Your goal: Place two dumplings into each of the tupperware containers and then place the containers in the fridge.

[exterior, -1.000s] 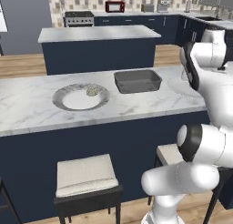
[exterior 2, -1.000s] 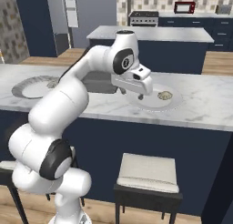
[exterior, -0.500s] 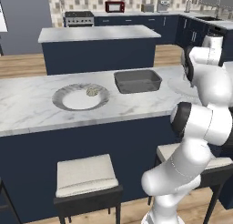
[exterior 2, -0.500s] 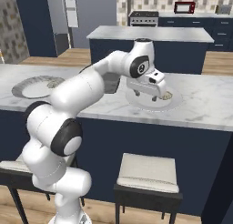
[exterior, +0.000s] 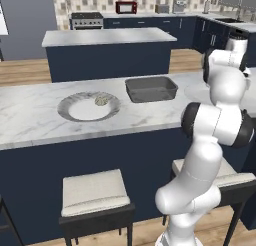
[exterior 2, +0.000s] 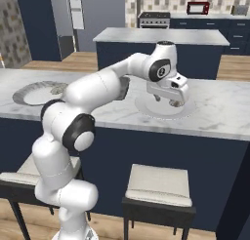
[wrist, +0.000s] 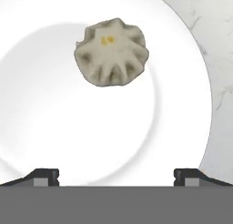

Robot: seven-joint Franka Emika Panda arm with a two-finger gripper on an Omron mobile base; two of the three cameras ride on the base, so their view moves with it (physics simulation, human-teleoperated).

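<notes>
Marble counter [exterior: 30,115] runs across the middle of both base views, white with grey veining, dark blue cabinet fronts below it. Hand view: one dumpling [wrist: 111,52], pleated and beige-grey with a yellow speck on top, lies on a white plate [wrist: 182,82] in the upper centre of the frame, with bare plate on every side of it. The gripper [wrist: 116,175] sits at the bottom of that frame with its fingertips [wrist: 43,175] spread wide, one at lower left and one at lower right, nothing between them, and the dumpling well above them in the picture. Right base view: the same gripper [exterior 2: 168,100] hangs over a round plate [exterior 2: 188,110] at centre right of the frame, just above it; contact cannot be judged. Left base view: a second dumpling [exterior: 101,99] rests on another round plate [exterior: 70,107] at centre left, toward that plate's right rim. Just to its right stands a tupperware container [exterior: 151,88], a shallow grey box with low walls, apart from the plate. In the right base view this second plate [exterior 2: 31,92] shows at the far left edge. Two pale-cushioned stools [exterior: 95,192] stand in front of the counter in the lower frame. Behind it an island [exterior: 105,37] with a pale top fills the upper centre, and a stove [exterior: 87,19] and a red microwave [exterior: 126,7] line the back wall.
</notes>
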